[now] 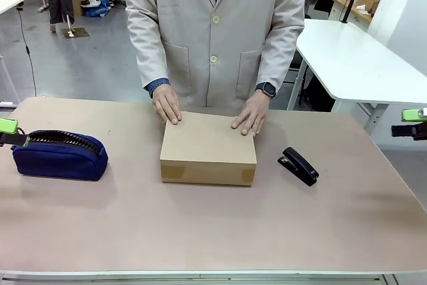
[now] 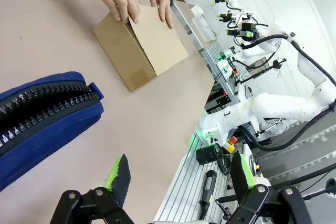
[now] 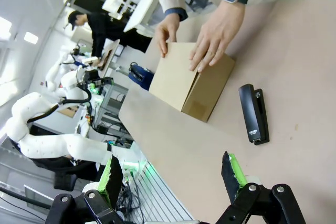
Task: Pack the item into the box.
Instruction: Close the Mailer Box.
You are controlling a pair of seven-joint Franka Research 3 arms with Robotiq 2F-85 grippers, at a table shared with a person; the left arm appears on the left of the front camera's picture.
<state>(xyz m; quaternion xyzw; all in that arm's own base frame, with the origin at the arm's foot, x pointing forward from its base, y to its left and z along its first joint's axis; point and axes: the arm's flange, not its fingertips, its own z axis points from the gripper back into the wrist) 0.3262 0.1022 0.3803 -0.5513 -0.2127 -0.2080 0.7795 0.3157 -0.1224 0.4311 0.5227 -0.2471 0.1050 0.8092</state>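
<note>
The box sits shut at the table's middle, and both of a person's hands rest flat on its lid. It also lies ahead in the left wrist view as the box and in the right wrist view as the box. The item is out of view. My left gripper hangs open at the table's far left edge, just beside the pouch. My right gripper is open off the table's right edge. Nothing lies between the left gripper's fingers or the right gripper's fingers.
A navy zip pouch lies left of the box, close under my left gripper. A black stapler lies right of the box. The person stands at the far edge. Bare tabletop stretches along the near side.
</note>
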